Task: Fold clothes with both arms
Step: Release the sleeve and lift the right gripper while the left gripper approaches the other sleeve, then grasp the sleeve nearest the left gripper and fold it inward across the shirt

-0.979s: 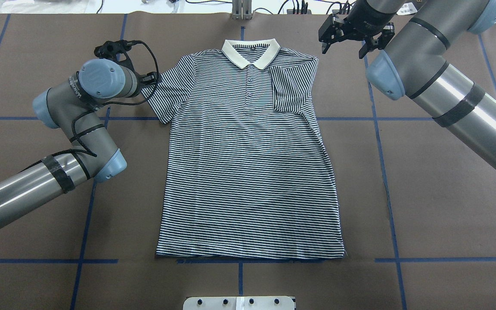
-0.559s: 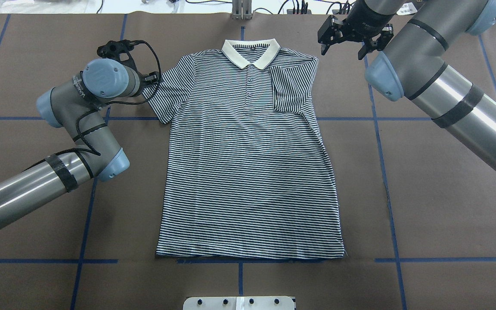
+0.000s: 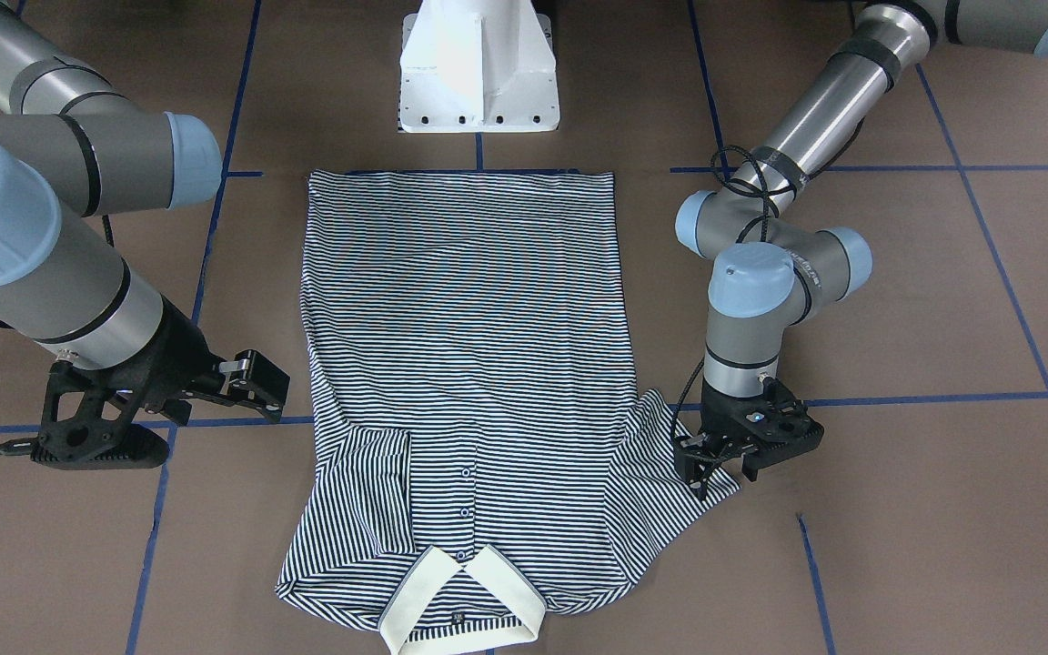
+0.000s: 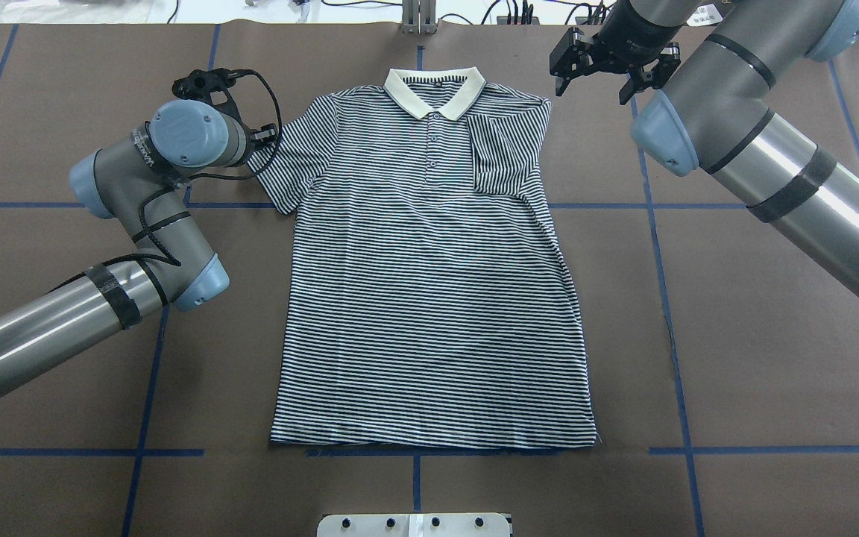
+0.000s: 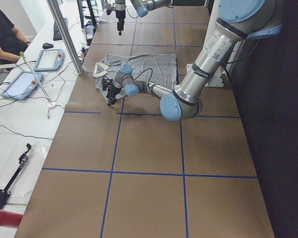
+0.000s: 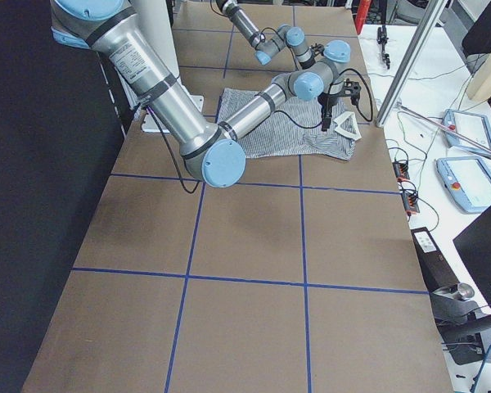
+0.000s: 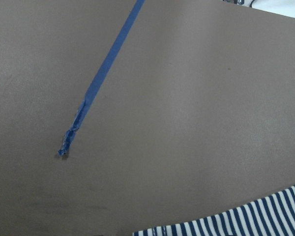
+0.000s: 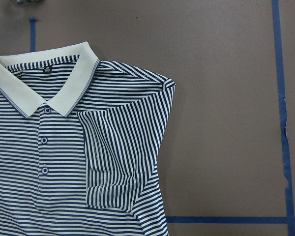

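Overhead view, with the striped polo shirt (image 4: 429, 298) taken as the dial's centre on the brown table (image 4: 735, 335). The shirt lies flat and face up, its cream collar (image 4: 435, 93) at 12 o'clock and its hem (image 4: 433, 440) at 6 o'clock. We judge the fold to be at an early stage. The sleeve on the robot's right (image 4: 500, 153) is turned inward over the chest, whereas the sleeve on its left (image 4: 288, 164) lies spread outward toward 10 o'clock. The body shows no lengthwise or crosswise fold. The left gripper (image 3: 706, 473) is low at the outer edge of the spread sleeve. Its jaws are apart and do not yet hold cloth; its wrist camera shows only table and a sliver of stripes. The right gripper (image 4: 592, 91) hovers at 1 o'clock, clear of the shoulder, with its jaws wide and empty. What remains, in our reading, is the second sleeve, both side panels and the final hem-to-collar fold.
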Robot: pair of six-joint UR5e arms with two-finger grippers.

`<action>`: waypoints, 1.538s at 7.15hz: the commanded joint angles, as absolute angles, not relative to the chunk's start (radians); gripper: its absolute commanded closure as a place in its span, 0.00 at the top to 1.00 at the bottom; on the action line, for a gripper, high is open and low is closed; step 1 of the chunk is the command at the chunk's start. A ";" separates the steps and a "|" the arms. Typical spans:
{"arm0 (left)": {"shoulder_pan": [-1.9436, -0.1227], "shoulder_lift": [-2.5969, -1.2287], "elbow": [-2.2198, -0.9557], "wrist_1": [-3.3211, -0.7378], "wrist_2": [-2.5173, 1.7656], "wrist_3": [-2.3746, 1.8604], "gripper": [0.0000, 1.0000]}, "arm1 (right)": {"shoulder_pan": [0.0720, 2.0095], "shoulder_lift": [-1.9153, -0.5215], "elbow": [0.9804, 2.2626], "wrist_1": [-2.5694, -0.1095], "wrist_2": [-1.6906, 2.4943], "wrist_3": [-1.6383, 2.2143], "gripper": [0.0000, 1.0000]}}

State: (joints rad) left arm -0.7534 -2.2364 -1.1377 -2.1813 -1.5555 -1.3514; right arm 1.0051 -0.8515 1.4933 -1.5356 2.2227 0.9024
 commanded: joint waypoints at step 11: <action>-0.720 -2.580 -0.956 -2.213 -1.614 -1.686 0.00 | 1.008 -0.873 1.514 -1.526 2.221 0.902 1.00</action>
State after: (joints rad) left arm -0.7348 -2.5262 -1.0452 -2.1609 -1.6199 -1.6443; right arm 1.0067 -0.8710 1.5075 -1.5267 2.2213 0.9032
